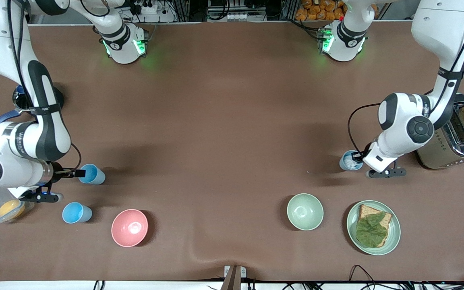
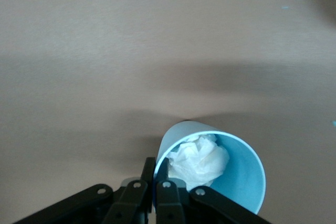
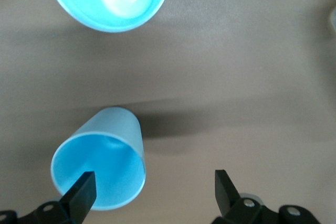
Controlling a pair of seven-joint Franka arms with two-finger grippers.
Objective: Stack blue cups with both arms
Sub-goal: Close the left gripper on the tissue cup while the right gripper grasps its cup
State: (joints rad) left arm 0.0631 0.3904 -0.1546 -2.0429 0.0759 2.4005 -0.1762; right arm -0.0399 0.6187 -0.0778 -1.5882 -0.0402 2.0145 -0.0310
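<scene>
The left end effector (image 2: 155, 182) pinches the paper-stuffed cup's (image 2: 220, 174) rim thinly; lifting could slip it. The right end effector (image 3: 152, 190), wide open, straddles another cup's (image 3: 102, 169) wall.

Robotics lab: two bench-mounted arms (image 1: 34, 117), cabling, staged tableware.

Lighting: even, bright, overhead. Soft shadows lay on the brown surface (image 1: 232, 121) beside arms and cups. Green glow marked both bases. Wrist views were soft, slightly blurred near the lens.
</scene>
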